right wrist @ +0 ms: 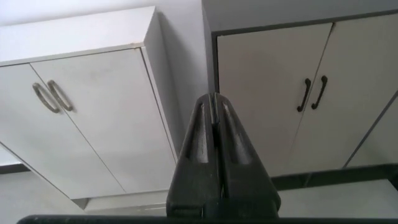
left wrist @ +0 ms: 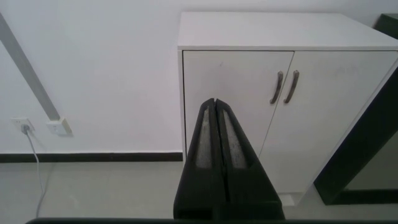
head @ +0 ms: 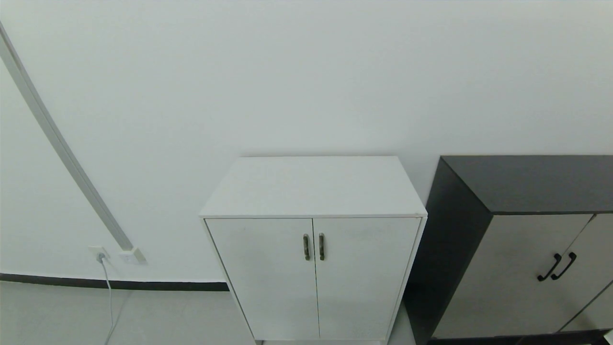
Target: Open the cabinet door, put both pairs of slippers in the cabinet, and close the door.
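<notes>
A white two-door cabinet (head: 313, 249) stands against the wall with both doors closed and two metal handles (head: 313, 247) side by side at the middle seam. The same cabinet (left wrist: 273, 118) lies ahead of my left gripper (left wrist: 214, 102), which is shut with nothing in it and held well short of the doors. My right gripper (right wrist: 214, 98) is also shut and empty, pointing at the gap between the white cabinet (right wrist: 87, 118) and the black one.
A black cabinet (head: 522, 239) with pale doors and black handles stands just right of the white one. A wall socket (head: 98, 253) with a plugged-in cable and a slanted grey conduit (head: 57, 143) are on the left wall. Bare floor lies left of the white cabinet.
</notes>
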